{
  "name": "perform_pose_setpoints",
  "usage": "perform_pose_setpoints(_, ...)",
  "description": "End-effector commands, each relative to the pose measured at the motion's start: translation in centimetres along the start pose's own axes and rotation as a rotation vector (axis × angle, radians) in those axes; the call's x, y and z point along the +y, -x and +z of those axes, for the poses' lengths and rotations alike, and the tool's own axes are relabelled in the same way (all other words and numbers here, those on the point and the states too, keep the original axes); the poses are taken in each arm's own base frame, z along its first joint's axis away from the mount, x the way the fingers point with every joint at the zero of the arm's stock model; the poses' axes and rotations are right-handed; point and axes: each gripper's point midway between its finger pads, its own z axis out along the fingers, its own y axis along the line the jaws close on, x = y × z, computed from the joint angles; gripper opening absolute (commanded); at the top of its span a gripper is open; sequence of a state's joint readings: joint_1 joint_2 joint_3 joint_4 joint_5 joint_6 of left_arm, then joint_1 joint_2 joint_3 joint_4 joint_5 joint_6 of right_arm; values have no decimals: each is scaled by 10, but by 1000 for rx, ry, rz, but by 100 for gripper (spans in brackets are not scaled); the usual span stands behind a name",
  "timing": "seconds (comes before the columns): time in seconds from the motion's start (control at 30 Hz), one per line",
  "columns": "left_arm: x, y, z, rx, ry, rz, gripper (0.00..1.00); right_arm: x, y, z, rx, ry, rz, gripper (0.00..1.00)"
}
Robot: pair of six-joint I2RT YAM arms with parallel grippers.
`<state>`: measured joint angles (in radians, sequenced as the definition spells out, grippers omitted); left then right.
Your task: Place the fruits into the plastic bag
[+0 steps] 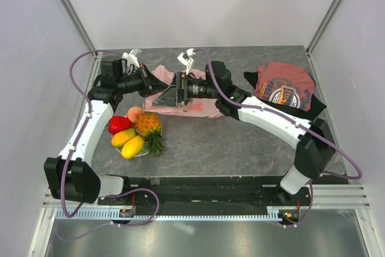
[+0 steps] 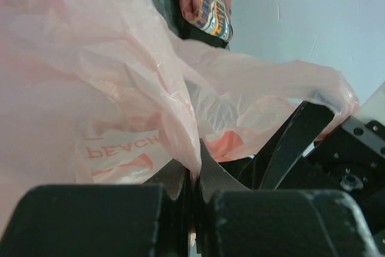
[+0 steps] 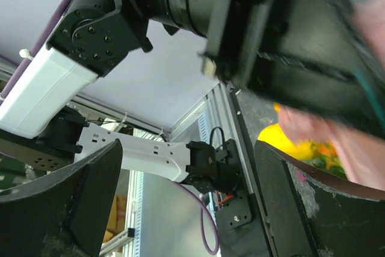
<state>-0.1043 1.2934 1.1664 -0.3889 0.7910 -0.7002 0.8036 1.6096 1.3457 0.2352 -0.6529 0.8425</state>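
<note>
Seen from above, both my arms meet at one pale-pink plastic bag lying at the back of the grey table. I judge the step in hand is opening its mouth.

My left gripper is pressed together, pinching a fold of the film. My right gripper is spread wide at the bag's edge, gripping nothing.

Next, the mouth needs holding apart so a fruit can go in.

Five fruits sit heaped front-left, apart from the bag:
- one peach
- one red pepper-like piece
- one pineapple
- two yellow mangoes

One folded T-shirt lies at the right.
</note>
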Motion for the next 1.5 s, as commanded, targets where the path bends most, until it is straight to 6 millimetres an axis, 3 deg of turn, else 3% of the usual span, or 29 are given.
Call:
perform_pose_setpoints(0.0,-30,7,12,3,-78,123,1,18,-6,25,56,84,14,98)
perform_pose_setpoints(0.17,-28,11,12,-16,-69,139,2,33,7,29,8,136,7,98)
perform_pose_setpoints(0.23,-16,8,14,-10,-42,132,2,42,17,25,-10,156,-1,98)
perform_pose_setpoints(0.3,4,3,19,-1,6,112,2,63,32,18,-31,201,-3,98)
perform_pose_setpoints(0.4,31,-2,27,17,75,105,1,99,64,-1,-108,292,29,98)
perform_pose_setpoints(0.43,40,-5,28,28,107,110,2,115,82,-16,-173,355,-7,98)
perform_pose_setpoints(0.53,62,-5,33,40,177,118,2,138,112,-44,-263,460,49,98)
perform_pose_setpoints(0.63,72,-1,37,39,211,133,2,152,124,-61,-306,545,78,98)
perform_pose_setpoints(0.73,81,0,37,41,253,144,1,153,126,-63,-306,557,70,98)
perform_pose_setpoints(0.83,73,3,35,36,232,151,2,137,121,-54,-283,466,79,98)
perform_pose_setpoints(0.97,37,16,30,6,138,168,2,97,117,-41,-289,194,-67,98)
perform_pose_setpoints(1.07,5,28,24,-32,58,171,2,64,101,-44,-206,-46,-141,97)
perform_pose_setpoints(1.1,-2,30,23,-39,41,152,2,73,100,-45,-194,-58,-174,96)
perform_pose_setpoints(1.17,-17,36,20,-56,4,153,2,69,91,-43,-157,-100,-259,93)
perform_pose_setpoints(1.27,-32,44,18,-81,-44,159,1,65,60,-30,-54,-157,-300,91)
perform_pose_setpoints(1.4,-27,46,22,-81,-39,181,2,61,7,8,97,-168,-336,86)
perform_pose_setpoints(1.47,-22,43,24,-69,-32,193,2,56,-6,18,135,-193,-352,84)
